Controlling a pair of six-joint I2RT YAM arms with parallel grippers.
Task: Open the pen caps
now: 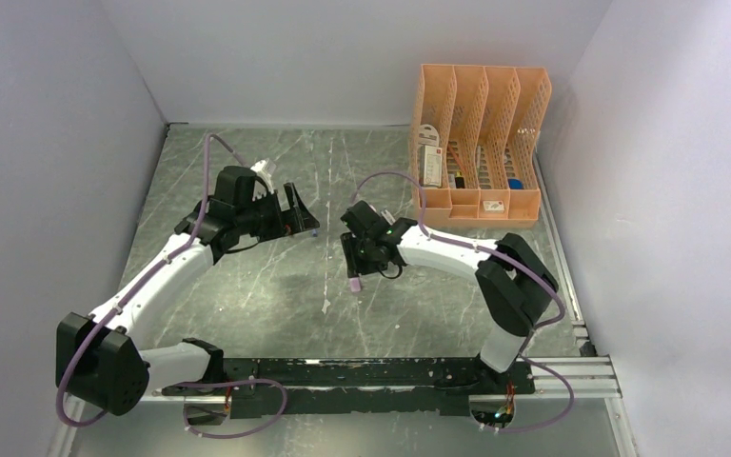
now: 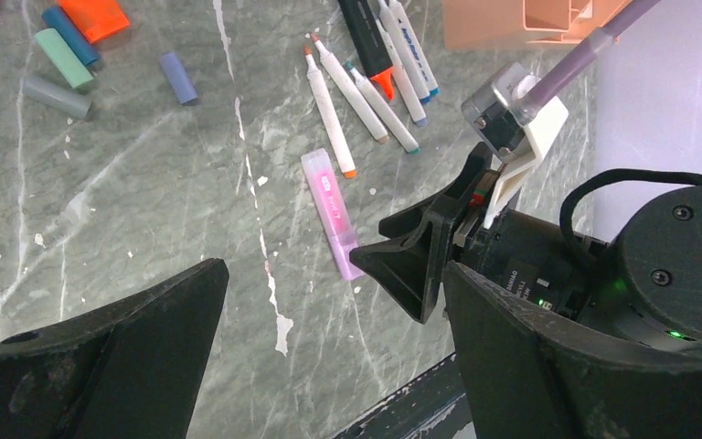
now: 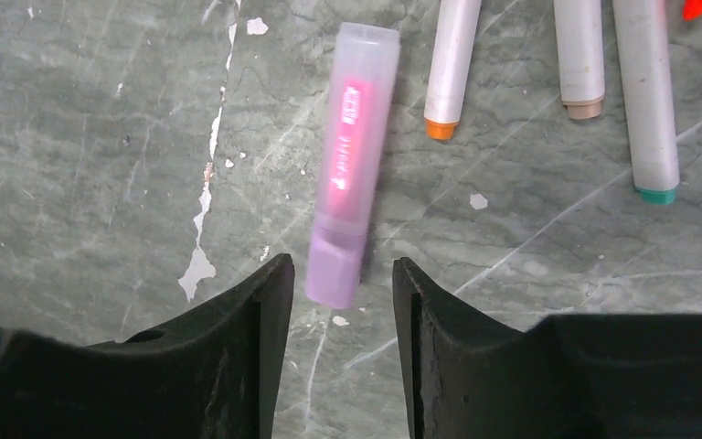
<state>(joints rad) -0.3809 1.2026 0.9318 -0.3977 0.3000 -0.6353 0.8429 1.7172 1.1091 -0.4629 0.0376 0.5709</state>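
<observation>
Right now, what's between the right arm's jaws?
The purple end of the pink highlighter lies between the jaws of the right gripper, a gap each side. The right wrist view shows it.

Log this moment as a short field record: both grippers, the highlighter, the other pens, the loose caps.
left gripper: open wide, nothing between the jaws
right gripper: open, jaws flanking the highlighter's purple end, a gap on each side
highlighter: pink-purple, lying on the table, in one piece
white markers: lying side by side, nibs bared
black marker: beside the white ones, orange end
loose caps: several colours, clustered apart from the pens
</observation>
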